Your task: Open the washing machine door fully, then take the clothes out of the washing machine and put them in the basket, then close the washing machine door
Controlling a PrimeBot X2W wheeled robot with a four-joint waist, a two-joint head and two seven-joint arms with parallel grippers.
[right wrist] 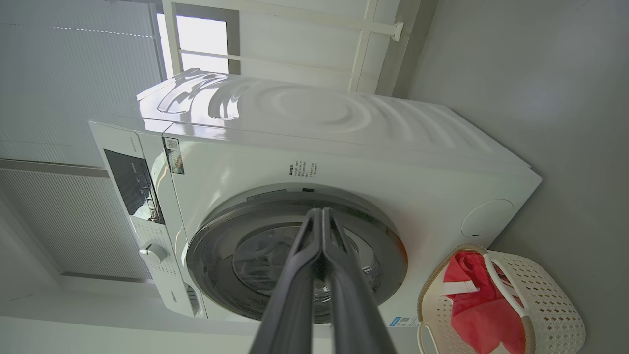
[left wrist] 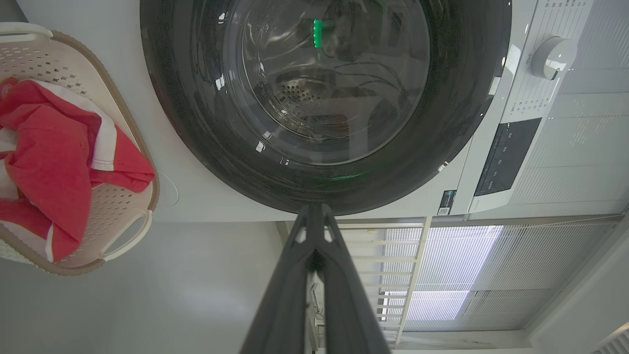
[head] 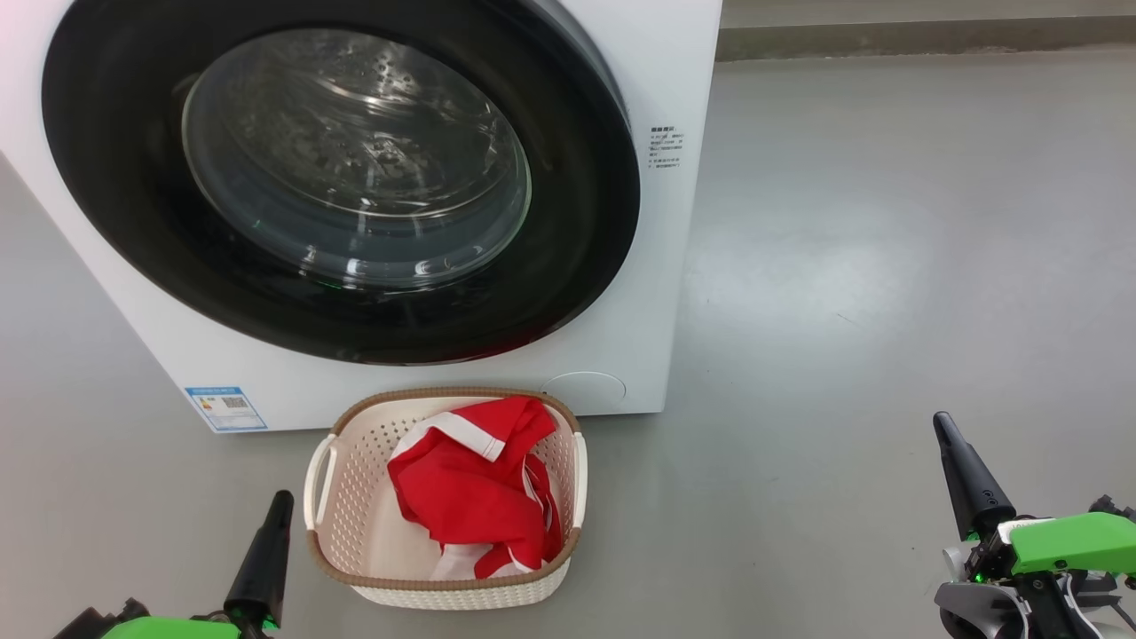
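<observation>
The white washing machine (head: pixel 674 266) (right wrist: pixel 344 147) fills the upper left of the head view. Its round black-rimmed door (head: pixel 115 222) (left wrist: pixel 206 128) (right wrist: pixel 216 231) sits shut against the front, the steel drum visible through the glass bowl. On the floor before it stands the cream basket (head: pixel 346 524) (left wrist: pixel 118 216) (right wrist: pixel 545 300) holding the red clothes (head: pixel 466 497) (left wrist: pixel 49 162) (right wrist: pixel 476 309) with white trim. My left gripper (head: pixel 277 506) (left wrist: pixel 314 209) is shut and empty at the basket's left. My right gripper (head: pixel 942 426) (right wrist: pixel 322 212) is shut and empty, far right of the basket.
Grey floor (head: pixel 887 266) stretches to the right of the machine. A control panel and dial (left wrist: pixel 553 56) sit on the machine's top front. White railing and blinds (left wrist: pixel 442 265) lie beyond it.
</observation>
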